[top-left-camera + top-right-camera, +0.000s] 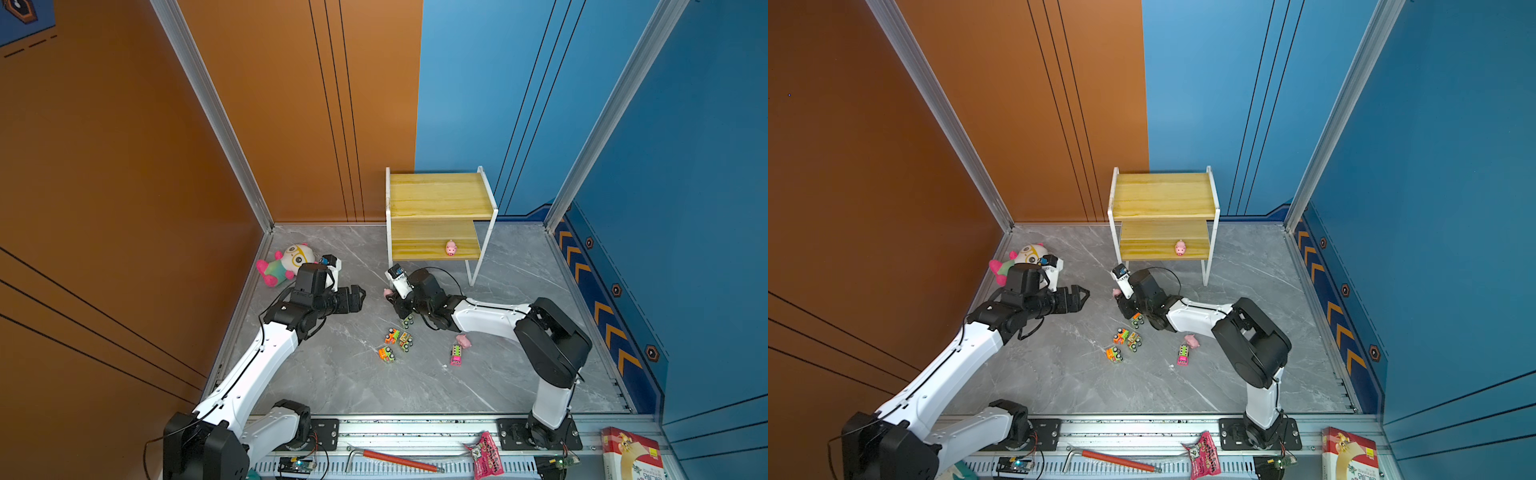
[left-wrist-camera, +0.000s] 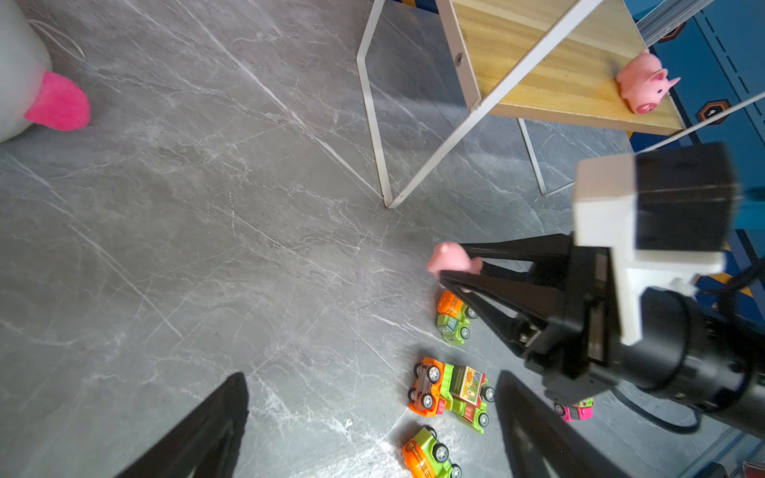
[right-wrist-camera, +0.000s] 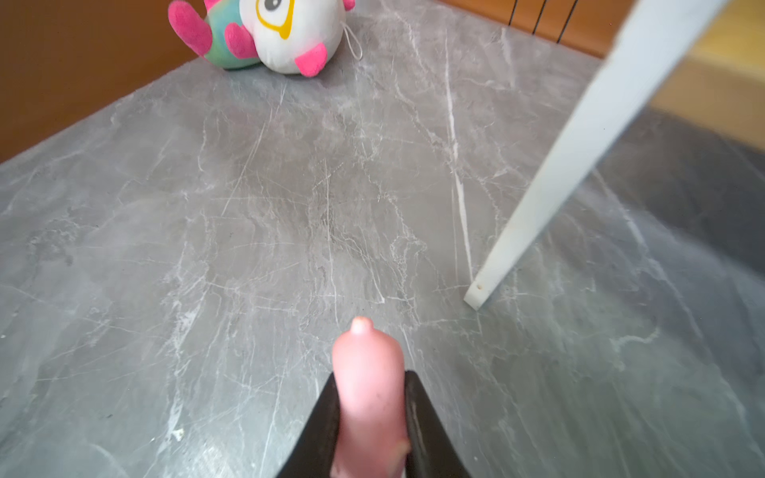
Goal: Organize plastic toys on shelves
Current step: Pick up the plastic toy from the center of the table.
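In a top view my right gripper is low over the floor before the shelves, whose lower board carries one pink pig; my left gripper is spread wide, empty. Left wrist view: my right jaws are pinched on a second pig, trucks just beside. Right wrist view: that pig is squeezed between both fingers.

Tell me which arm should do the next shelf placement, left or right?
Right. The right end effector is shut on a pink pig, close to the rack's front leg, with the lower board just beyond. The left end effector hangs open and empty near the plush doll.
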You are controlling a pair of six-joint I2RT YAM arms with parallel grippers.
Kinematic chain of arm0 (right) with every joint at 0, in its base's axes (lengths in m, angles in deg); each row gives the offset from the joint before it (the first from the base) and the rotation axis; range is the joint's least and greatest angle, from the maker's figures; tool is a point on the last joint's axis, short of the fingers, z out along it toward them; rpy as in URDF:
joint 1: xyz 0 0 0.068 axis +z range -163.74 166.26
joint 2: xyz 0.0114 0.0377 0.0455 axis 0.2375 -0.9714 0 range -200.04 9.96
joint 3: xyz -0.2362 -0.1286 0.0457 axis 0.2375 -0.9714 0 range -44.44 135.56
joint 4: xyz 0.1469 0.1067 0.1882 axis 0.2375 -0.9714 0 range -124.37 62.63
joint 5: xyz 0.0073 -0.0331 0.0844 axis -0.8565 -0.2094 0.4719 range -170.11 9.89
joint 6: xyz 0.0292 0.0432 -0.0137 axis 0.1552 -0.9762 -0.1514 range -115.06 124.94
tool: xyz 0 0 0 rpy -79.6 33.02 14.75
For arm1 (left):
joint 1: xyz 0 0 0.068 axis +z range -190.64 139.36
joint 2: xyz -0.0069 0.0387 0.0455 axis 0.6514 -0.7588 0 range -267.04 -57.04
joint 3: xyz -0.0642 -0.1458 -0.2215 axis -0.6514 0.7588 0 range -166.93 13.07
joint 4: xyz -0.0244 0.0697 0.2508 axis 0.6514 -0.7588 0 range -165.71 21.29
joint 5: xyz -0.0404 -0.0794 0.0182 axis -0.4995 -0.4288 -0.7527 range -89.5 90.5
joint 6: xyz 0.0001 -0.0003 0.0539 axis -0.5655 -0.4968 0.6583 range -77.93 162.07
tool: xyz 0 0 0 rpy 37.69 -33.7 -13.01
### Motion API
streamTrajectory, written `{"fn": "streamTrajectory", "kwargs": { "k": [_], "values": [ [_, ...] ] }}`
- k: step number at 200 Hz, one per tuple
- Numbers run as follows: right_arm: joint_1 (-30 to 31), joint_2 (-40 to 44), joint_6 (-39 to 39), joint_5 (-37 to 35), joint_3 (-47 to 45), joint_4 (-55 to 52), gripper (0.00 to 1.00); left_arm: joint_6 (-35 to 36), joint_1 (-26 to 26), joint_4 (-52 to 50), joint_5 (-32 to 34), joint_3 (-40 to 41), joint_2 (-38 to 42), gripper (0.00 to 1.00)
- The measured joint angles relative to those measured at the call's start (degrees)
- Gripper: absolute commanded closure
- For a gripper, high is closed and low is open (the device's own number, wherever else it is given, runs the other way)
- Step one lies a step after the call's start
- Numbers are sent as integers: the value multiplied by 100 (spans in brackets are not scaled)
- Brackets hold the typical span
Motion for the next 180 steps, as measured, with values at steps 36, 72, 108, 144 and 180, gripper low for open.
{"fn": "streamTrajectory", "kwargs": {
  "k": [36,72,108,144,180],
  "values": [
    [-107,756,-186,-529,-168,-400,76,-20,0,4,-61,0,42,7],
    [-407,1110,-474,-1128,-92,-789,76,-42,0,11,-101,0,101,7],
    [-778,1117,-828,-1510,269,-1165,76,-42,0,26,-101,17,184,7],
    [-831,1117,-1040,-1821,695,-1438,75,-42,0,35,-101,46,192,7],
    [-841,1016,-1261,-2111,977,-1519,75,-42,0,39,-103,59,192,7]
  ]
}}
